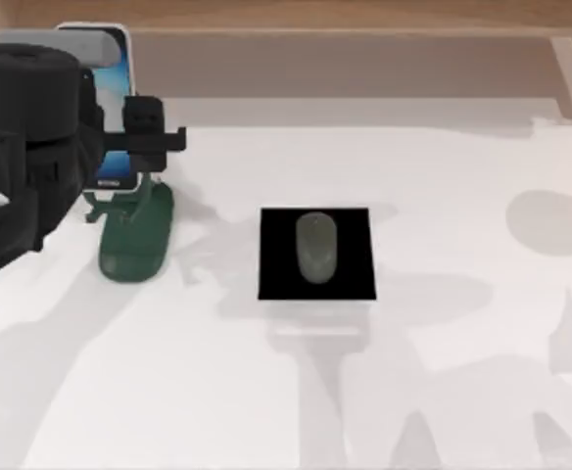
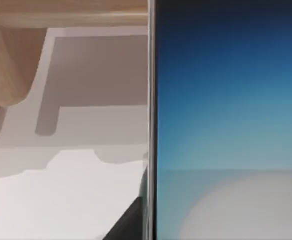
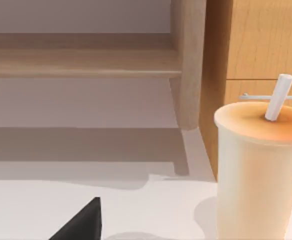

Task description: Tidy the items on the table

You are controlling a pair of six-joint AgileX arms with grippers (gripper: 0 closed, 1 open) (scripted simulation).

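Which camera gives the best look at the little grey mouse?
The top view: the whole mouse lies on the black pad, seen from above. The wrist views show the phone and a cup instead.

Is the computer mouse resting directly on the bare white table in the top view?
No, the grey computer mouse lies on the black square pad, which sits between it and the white table.

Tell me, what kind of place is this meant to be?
Probably a rendered desk or home-office corner: a mouse on a black pad, a smartphone over a green stand on a white table, and a lidded drink cup beside wooden shelving.
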